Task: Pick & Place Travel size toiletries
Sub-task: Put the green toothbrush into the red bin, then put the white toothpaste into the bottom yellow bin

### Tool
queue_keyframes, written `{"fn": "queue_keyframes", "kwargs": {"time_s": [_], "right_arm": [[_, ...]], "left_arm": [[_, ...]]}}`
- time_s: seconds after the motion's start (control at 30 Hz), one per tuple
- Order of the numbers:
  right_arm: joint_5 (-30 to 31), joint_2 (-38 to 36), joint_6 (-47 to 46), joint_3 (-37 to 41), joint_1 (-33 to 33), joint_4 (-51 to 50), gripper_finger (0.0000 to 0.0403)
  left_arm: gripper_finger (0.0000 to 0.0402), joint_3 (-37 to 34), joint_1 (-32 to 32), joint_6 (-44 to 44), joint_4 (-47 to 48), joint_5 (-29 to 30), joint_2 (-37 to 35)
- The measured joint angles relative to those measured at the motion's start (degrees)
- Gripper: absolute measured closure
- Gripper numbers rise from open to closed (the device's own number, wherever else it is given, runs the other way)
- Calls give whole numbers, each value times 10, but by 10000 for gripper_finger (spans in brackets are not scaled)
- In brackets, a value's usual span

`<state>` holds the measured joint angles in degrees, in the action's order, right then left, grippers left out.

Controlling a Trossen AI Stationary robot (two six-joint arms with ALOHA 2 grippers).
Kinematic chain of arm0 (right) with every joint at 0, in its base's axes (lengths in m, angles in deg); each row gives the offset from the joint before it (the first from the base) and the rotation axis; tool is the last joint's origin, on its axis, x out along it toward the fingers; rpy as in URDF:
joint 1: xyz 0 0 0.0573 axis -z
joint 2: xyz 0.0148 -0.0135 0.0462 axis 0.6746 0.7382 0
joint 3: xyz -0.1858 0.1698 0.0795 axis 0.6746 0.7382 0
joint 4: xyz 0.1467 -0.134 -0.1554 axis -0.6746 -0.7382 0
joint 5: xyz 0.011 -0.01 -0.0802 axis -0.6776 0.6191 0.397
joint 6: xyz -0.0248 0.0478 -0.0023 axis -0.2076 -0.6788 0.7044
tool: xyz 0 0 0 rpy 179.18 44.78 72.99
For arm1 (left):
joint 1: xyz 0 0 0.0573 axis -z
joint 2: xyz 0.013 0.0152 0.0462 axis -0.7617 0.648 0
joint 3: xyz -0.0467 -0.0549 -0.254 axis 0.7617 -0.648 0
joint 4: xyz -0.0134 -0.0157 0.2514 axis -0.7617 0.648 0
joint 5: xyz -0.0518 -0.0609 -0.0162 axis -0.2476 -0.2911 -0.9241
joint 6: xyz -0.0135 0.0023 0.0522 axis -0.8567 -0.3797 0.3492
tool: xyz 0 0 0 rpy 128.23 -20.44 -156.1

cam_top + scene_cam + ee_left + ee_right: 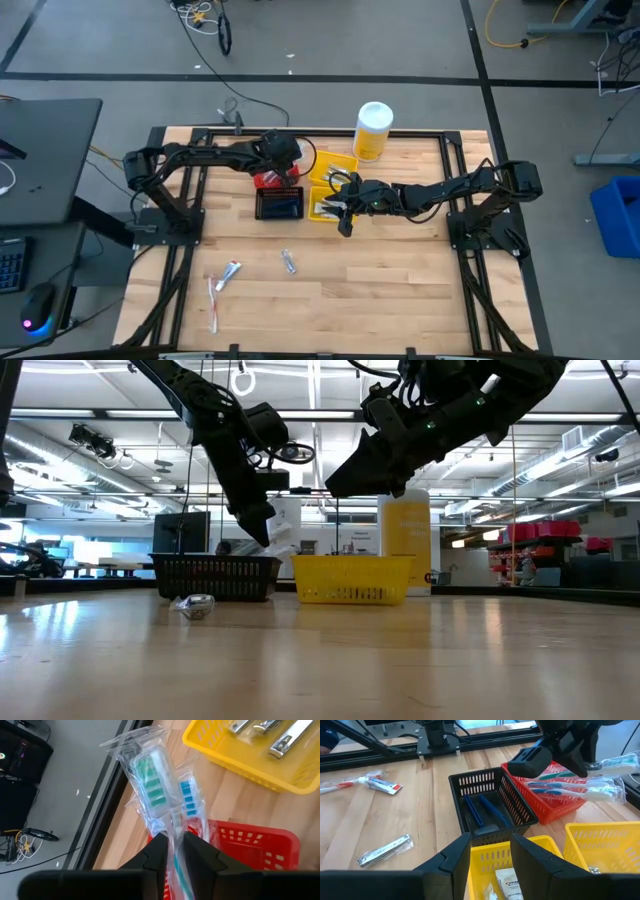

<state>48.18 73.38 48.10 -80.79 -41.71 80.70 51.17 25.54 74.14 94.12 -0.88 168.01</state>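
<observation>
Crinkly-wrapped toothbrush (165, 795) — pinched above slatted red bin (250, 847).

We see a wrapped toothbrush (159, 790) clamped in the left jaws above the red bin (555, 795) | blue razors (485, 810) in black bin (470, 782) | toothbrush (213, 300), tube (231, 271), nail clipper (289, 262) loose on bench (380, 290)
</observation>
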Motion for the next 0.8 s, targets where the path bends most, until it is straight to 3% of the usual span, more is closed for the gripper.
{"fn": "queue_keyframes", "kwargs": {"time_s": [0.23,0.57,0.8], "right_arm": [[0,0,0,0,0,0,257],[0,0,0,0,0,0,255],[0,0,-26,0,0,-10,245]], "left_arm": [[309,0,0,0,4,2,0],[245,0,7,-9,40,9,-1],[244,2,38,-11,50,11,-31]]}}
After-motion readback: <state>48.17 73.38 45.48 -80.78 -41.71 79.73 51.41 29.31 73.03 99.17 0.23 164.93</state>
